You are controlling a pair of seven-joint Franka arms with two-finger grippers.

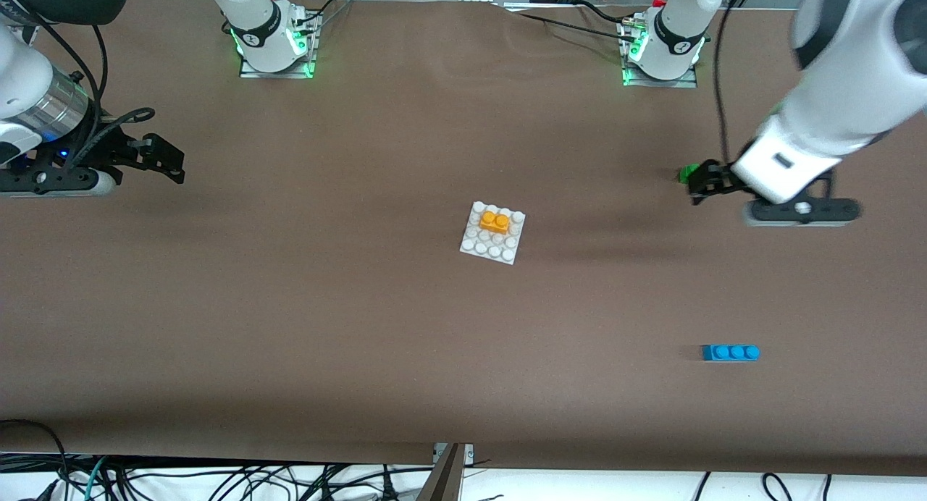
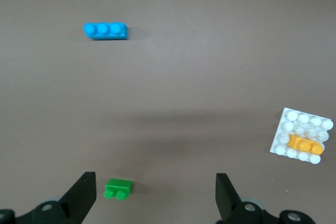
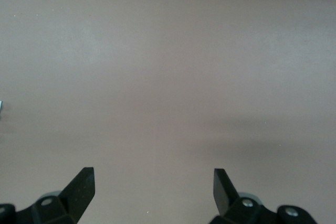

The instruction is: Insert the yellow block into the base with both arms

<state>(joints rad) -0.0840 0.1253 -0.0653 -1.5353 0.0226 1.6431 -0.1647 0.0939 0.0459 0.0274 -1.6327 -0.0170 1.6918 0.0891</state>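
small orange-yellow plastic two-stud block [image 1: 495, 221] | flat square white plastic base [image 1: 492, 233], grid of round white studs | small green plastic brick [image 2: 118, 189] | long blue three-stud plastic brick [image 1: 730, 352] | plain brown table [image 1: 290, 305] | black grippers, white arms

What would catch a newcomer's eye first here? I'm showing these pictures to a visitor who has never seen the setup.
First, the small orange-yellow two-stud plastic brick seated on the flat white studded square base plate in the middle of the brown table. Next, the long blue three-stud brick lying alone toward the left arm's end. The open left gripper hangs over a small green brick; the open right gripper waits over bare table.
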